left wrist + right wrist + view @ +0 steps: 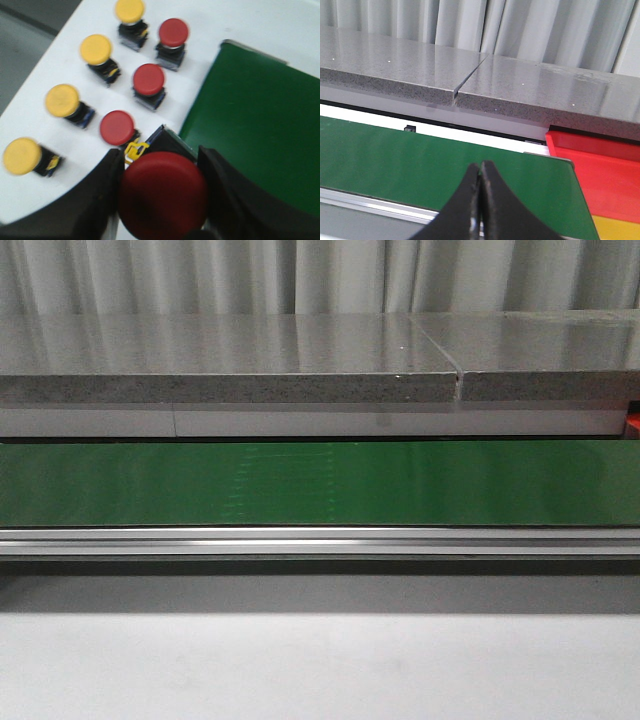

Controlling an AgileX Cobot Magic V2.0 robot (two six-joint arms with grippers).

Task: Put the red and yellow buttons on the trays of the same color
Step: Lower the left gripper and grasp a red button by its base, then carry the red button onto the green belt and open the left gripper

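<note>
Left gripper (162,195) is clenched on a red button (162,200), lifted clear of the remaining buttons just beyond it, beside the green belt (260,120). Right gripper (480,195) is closed, empty, with the red tray (600,165) ahead to its side. Step in hand: transport; next, probably setting the button on the belt or tray.

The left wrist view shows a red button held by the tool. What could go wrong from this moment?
1. The left tool holds the red button close above a second red button on the white table; drifting sideways might knock it.
2. The red tray borders the yellow tray beyond the green belt, so a careless release could land on the wrong colour.
</note>
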